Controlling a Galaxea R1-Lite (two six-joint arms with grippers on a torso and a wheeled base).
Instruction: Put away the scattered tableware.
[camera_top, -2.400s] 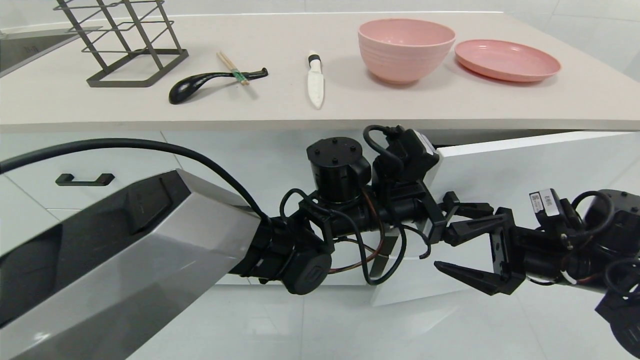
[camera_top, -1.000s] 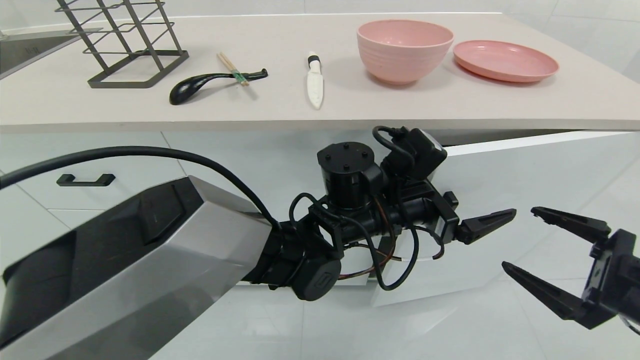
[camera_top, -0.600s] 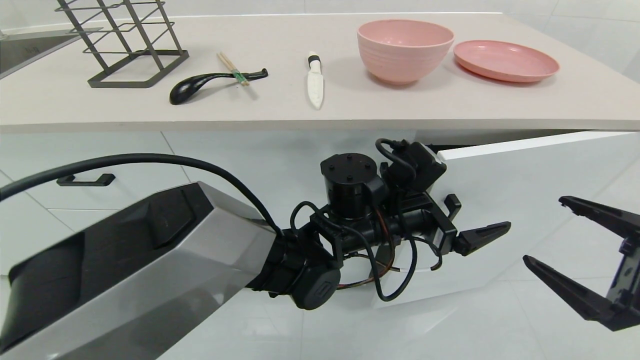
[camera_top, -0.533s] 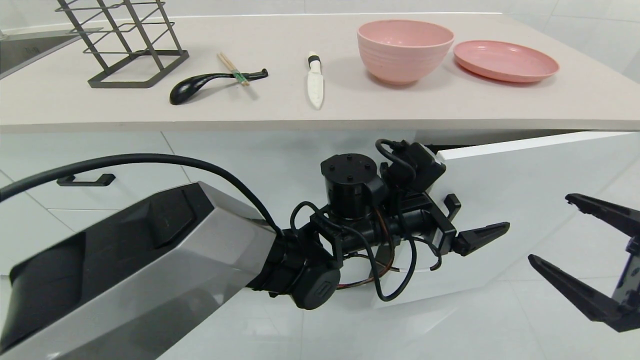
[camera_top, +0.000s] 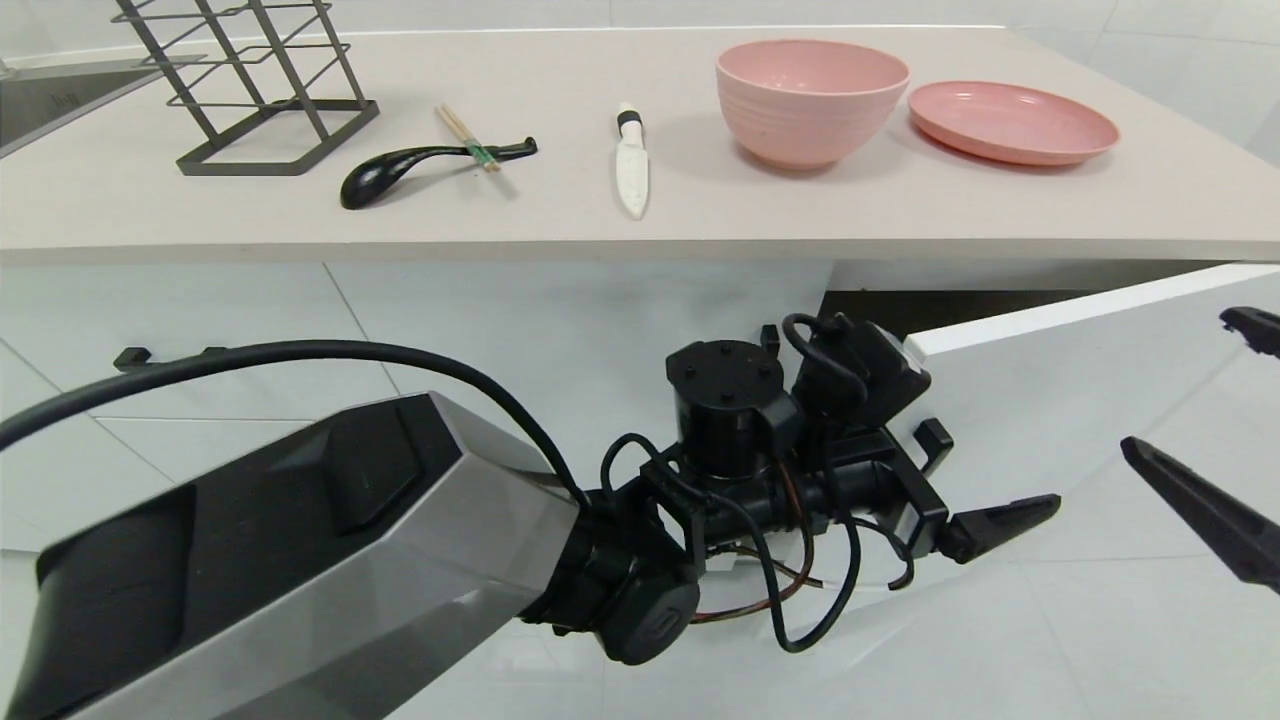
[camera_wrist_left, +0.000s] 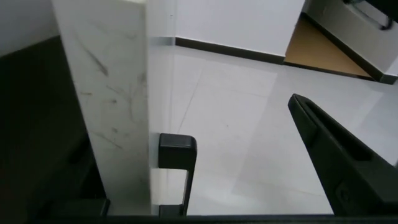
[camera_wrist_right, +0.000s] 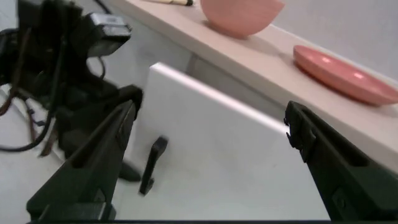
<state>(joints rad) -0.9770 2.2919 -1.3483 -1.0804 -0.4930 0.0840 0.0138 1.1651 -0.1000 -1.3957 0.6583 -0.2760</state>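
You are working at a pale beige countertop (camera_top: 900, 210) over white cabinets, with glossy white floor tiles (camera_top: 1000, 650) below. Both grippers sit lower than the worktop's front edge, so all the tableware lies above and beyond them.

Up from the left gripper (camera_top: 990, 515) stands the ribbed pink bowl (camera_top: 812, 100). The flat pink plate (camera_top: 1012, 120) is just beside the bowl, on the side toward the right gripper (camera_top: 1175, 380). Away from the bowl toward the left arm's side lie the white sheathed knife (camera_top: 631, 165), then the black long-handled spoon (camera_top: 400, 168) with a pair of wooden chopsticks (camera_top: 465, 138) crossing its handle, then the dark wire rack (camera_top: 250, 90). A steel sink (camera_top: 50, 95) sits beyond the rack.

The white cabinet door (camera_top: 1050, 390) stands ajar. Your left gripper is at its free edge with jaws spread. One finger (camera_wrist_left: 336, 162) is outside the panel, apart from it, near the black bar handle (camera_wrist_left: 177, 168). You cannot tell whether the other finger touches the door.

Your right gripper hangs in front of the door's outer face, jaws wide apart, holding nothing.
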